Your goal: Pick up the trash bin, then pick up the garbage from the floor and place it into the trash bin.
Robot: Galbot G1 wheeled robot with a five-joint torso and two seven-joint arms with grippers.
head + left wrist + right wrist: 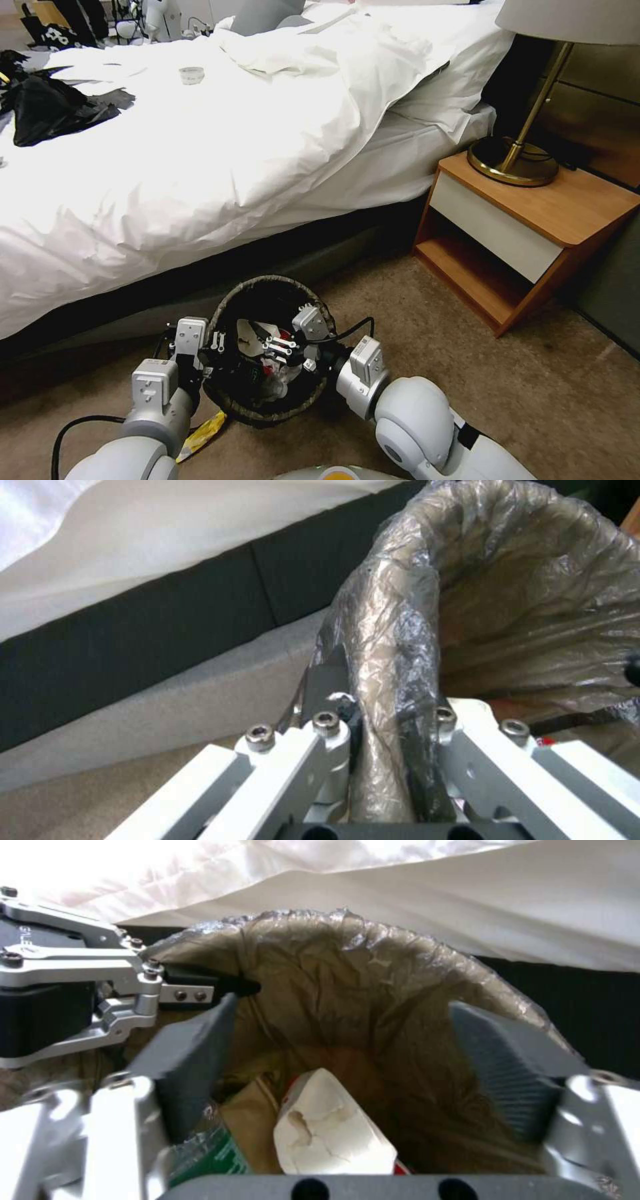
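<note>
The bag-lined trash bin (pixel 270 350) is held beside the bed (pixel 200 167), its rim clenched by the left hand (pixel 383 715). Garbage (pixel 330 1132) is seen inside, beneath the released right hand (pixel 347 1060). A yellow wrapper (pixel 203 433) lies on the carpet (pixel 533 400).
</note>
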